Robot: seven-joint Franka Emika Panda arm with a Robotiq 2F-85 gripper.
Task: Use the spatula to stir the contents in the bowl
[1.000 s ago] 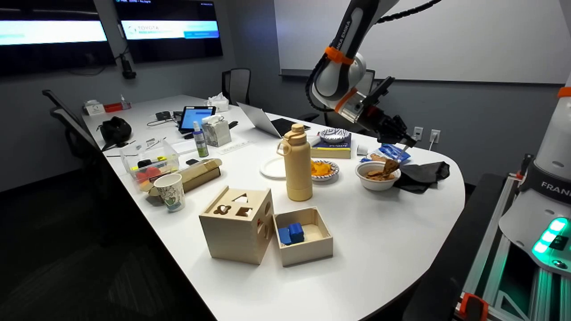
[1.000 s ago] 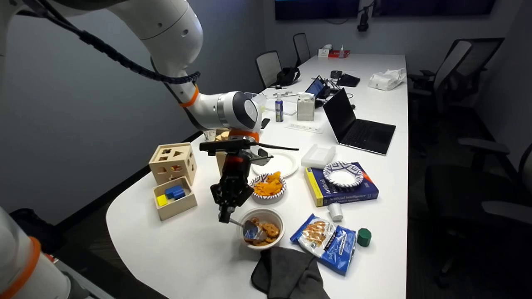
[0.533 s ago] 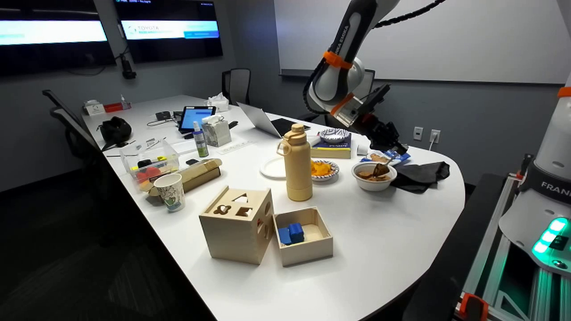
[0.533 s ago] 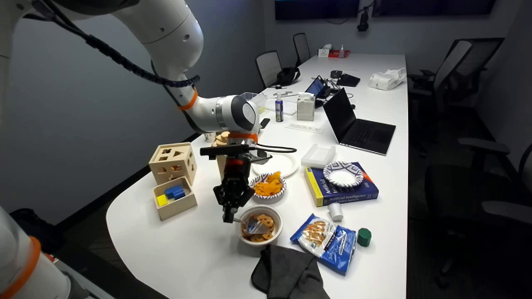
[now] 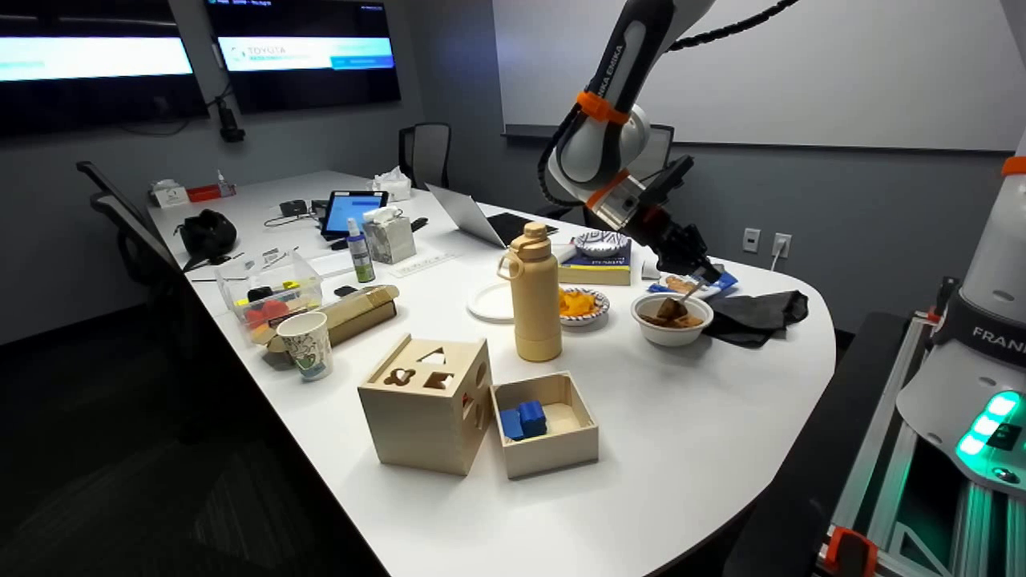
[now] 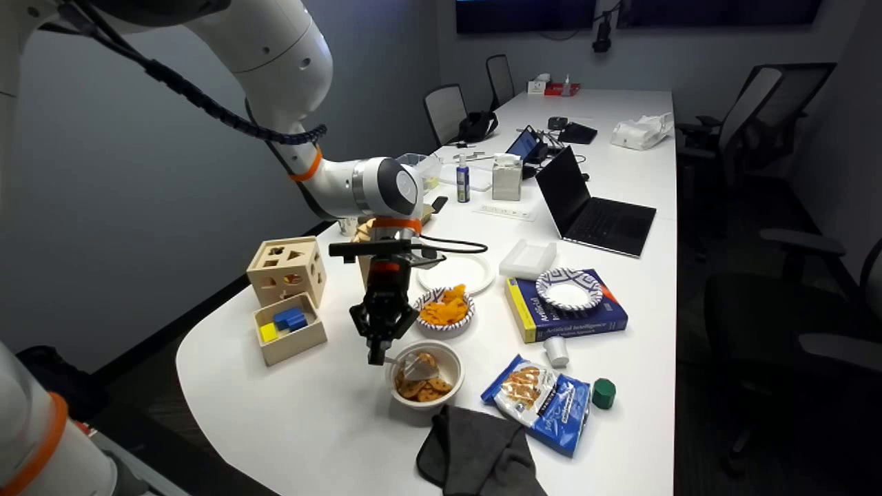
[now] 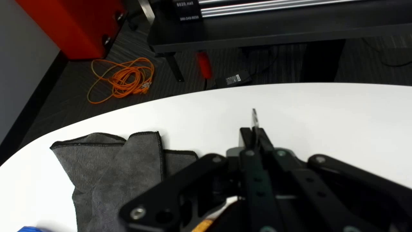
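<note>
The white bowl (image 5: 672, 335) stands on the table and shows in both exterior views (image 6: 452, 372). Its contents (image 6: 422, 391) are orange-brown, cookie-like pieces, also visible in an exterior view (image 5: 683, 322). My gripper (image 6: 376, 353) is shut on the spatula's thin handle, just beyond the bowl's rim and above it. The gripper also shows in an exterior view (image 5: 708, 274). The spatula's blade (image 6: 419, 366) is tilted inside the bowl among the pieces. In the wrist view, the handle's end (image 7: 255, 117) sticks out between the fingertips (image 7: 254, 137); the bowl is mostly hidden behind the gripper.
A dark grey cloth (image 6: 479, 455) and a blue snack bag (image 6: 541, 403) lie beside the bowl. A dish of orange pieces (image 6: 444, 325), a tan bottle (image 5: 535, 296), a book (image 6: 572, 313) and wooden boxes (image 5: 425, 409) stand farther off. The table's curved edge (image 7: 193, 95) is near.
The gripper has shifted with the spatula, and the blade has swept across the bowl's inside toward the bottle side. The bowl has slid slightly the same way. The pieces inside have shifted.
</note>
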